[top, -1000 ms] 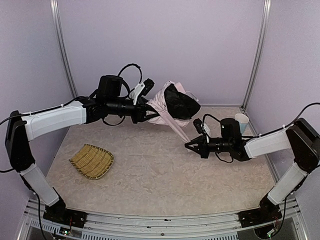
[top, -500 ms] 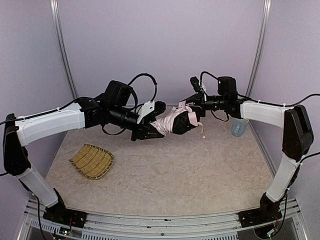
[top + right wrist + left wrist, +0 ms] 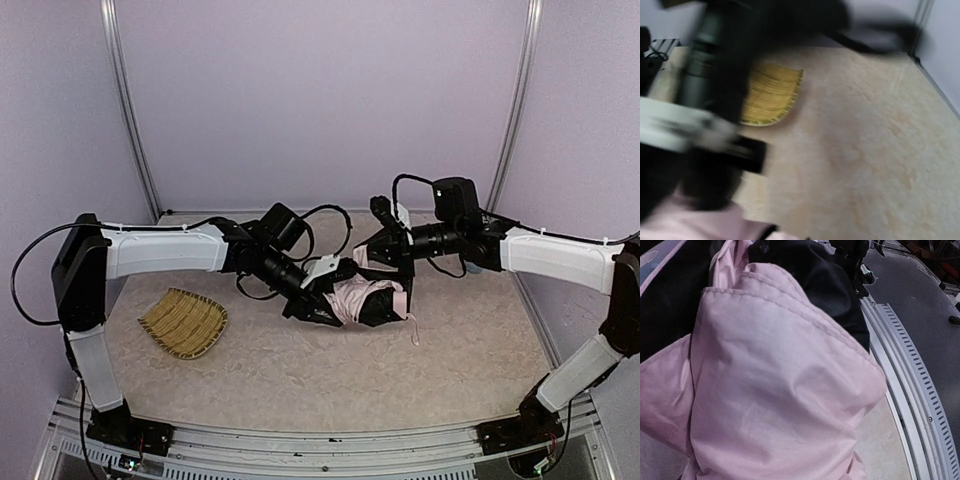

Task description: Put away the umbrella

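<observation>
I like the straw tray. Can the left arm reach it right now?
Probably yes: bare table lies between the left end effector and the straw tray. But it seems to be gripping the umbrella, so that would come along.

The umbrella (image 3: 372, 302) is near the middle of the table (image 3: 300, 385), between the two arms; its left end is in the left gripper (image 3: 322, 303), which reaches in from the left; the right gripper (image 3: 388, 258) is just behind and above the umbrella, coming from the right; whether it touches the fabric cannot be told; a woven tray (image 3: 184, 322) lies on the table well to the left of the umbrella, toward the near left corner, apart from both arms; in the left wrist view a rail (image 3: 905, 390) runs along the umbrella's right side.
</observation>
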`<state>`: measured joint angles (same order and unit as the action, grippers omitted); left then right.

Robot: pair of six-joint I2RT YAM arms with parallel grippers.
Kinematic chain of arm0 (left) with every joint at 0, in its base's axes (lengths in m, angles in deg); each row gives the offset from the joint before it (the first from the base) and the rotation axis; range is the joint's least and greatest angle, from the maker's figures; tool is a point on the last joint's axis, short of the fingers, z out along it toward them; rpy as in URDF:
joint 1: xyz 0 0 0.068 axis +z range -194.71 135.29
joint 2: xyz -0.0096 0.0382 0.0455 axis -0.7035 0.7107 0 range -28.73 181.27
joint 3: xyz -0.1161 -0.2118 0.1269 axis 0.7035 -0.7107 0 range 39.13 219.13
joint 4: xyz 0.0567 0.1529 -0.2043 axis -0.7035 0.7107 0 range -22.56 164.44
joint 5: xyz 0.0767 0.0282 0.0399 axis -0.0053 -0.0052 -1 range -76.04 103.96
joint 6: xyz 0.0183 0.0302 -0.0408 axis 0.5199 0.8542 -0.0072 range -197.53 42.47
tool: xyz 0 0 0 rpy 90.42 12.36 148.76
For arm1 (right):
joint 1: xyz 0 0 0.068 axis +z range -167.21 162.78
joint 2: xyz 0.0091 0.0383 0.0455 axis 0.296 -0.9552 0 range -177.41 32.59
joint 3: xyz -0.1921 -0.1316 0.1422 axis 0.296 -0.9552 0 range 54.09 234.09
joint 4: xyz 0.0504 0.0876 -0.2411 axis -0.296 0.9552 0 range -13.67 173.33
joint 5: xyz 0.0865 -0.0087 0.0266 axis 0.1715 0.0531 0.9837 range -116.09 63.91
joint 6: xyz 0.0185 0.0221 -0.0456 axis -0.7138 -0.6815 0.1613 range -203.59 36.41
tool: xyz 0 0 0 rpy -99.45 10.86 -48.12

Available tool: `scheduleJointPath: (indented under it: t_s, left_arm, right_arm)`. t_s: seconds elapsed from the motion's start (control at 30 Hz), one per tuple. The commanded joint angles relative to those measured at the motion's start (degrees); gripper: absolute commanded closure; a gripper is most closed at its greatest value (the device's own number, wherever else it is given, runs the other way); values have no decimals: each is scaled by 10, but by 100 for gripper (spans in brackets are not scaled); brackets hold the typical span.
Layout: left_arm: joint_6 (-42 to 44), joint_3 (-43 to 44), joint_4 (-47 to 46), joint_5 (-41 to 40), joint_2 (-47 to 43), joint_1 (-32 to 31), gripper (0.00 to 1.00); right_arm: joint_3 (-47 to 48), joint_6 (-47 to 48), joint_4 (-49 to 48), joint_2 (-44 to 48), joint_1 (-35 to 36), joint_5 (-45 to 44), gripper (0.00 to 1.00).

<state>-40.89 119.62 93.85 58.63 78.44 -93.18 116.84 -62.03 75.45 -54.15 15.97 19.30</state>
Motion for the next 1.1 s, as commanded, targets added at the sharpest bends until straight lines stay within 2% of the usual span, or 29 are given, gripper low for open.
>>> scheduleJointPath:
  t_s: [0.0, 0.13, 0.27, 0.47, 0.67, 0.87, 1.0, 1.07]
  left_arm:
    - [-74, -16, 59, 74, 50, 13, 100]
    - [-105, -8, 26, 96, 77, 24, 100]
    - [-136, 1, 15, 109, 104, 38, 100]
    - [-182, 14, 7, 120, 143, 59, 100]
    - [-206, 4, -14, 130, 158, 68, 100]
    - [-205, 67, 46, 96, 235, 57, 100]
    - [-174, 73, 62, 103, 245, 42, 100]
    - [-172, 70, 65, 103, 250, 41, 100]
  right_arm:
    - [-48, 21, -153, 88, 50, -46, 100]
    - [-112, 5, -189, 105, 92, -66, 100]
    - [-125, 46, -138, 112, 150, -106, 100]
    - [-146, 75, -124, 119, 212, -145, 100]
    - [-187, 83, -131, 101, 224, -162, 100]
    - [-119, 113, -176, 33, 252, -198, 100]
    - [-97, 128, -214, -6, 248, -279, 100]
    - [-92, 137, -232, -16, 245, -288, 100]
